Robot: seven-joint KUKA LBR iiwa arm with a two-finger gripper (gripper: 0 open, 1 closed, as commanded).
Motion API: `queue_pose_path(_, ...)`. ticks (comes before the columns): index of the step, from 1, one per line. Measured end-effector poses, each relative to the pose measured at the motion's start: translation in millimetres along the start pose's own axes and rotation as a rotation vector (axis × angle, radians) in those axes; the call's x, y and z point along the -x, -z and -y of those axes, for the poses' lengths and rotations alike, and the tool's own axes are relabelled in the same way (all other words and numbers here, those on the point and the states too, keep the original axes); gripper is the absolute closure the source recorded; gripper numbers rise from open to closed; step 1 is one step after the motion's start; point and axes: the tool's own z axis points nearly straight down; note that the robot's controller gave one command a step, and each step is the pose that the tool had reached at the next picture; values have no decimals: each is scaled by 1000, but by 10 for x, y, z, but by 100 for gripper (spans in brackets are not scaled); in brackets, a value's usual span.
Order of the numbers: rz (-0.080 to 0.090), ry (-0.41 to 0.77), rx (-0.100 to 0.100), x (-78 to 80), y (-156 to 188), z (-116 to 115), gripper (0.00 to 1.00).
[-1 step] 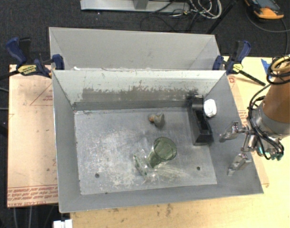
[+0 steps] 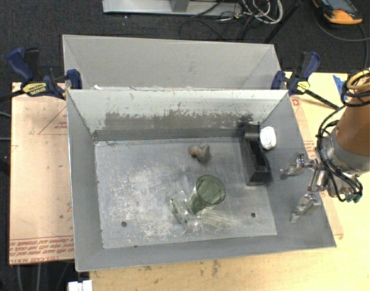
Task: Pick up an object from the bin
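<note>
1. Black oblong block (image 2: 256, 159) is the thing nearest the pincer. In the camera view it lies on the floor of the bin (image 2: 173, 111) close to the right wall. Its long axis runs from the far edge toward the near edge, and a white round cap (image 2: 267, 138) touches its far end.
2. The pincer (image 2: 296, 191) hangs over the bin's sloping right wall, its two fingers spread apart with nothing between them.
3. The block lies just inward of the pincer, toward the bin's middle. The gap between the fingers seems to run roughly along the block's length, so I judge the wrist would have to turn to close across its narrow width.
4. Farther in, a green see-through cup (image 2: 209, 191) lies on its side mid-floor. Crumpled clear plastic (image 2: 184, 211) touches it on the near-left side, and a small grey-brown lump (image 2: 201, 152) sits apart toward the far edge.
</note>
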Motion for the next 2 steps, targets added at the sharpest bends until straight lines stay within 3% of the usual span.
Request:
queue_pose_path(1,5,-74,0,29,-588,-479,0)
queue_pose_path(2,-6,-133,1,524,-573,-768,0)
